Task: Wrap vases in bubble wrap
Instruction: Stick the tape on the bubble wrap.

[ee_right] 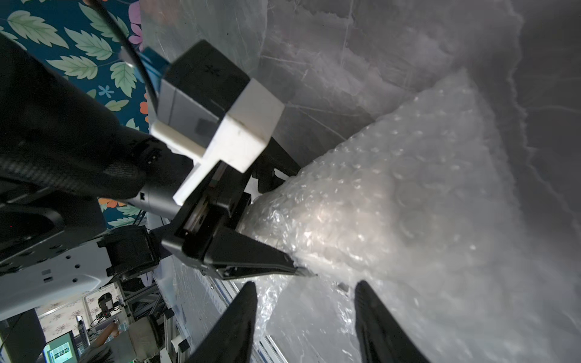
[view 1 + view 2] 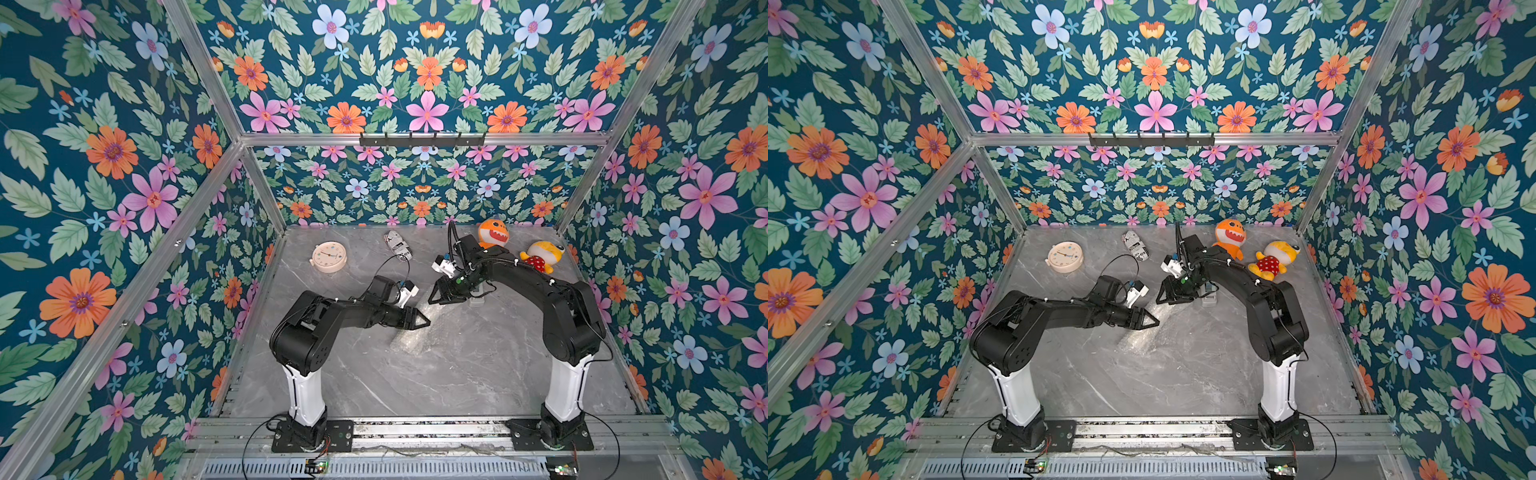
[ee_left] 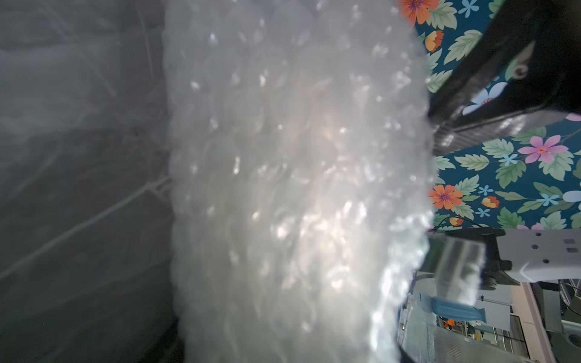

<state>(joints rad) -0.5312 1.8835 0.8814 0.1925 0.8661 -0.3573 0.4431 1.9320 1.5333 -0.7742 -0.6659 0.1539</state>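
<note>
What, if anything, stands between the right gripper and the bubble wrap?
Only the left gripper: shut on the wrap at its near edge, its tip sits just ahead of the open right gripper, in line with the gap between its fingers. Nothing else visible.

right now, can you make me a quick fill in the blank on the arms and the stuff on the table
1. The left gripper is ___ on the bubble wrap.
2. The right gripper has its jaws ___, holding nothing.
3. The clock lies on the robot's ___ side of the table.
4. The plush toy nearest the far wall is coloured ___.
Missing words: shut; open; left; orange.
</note>
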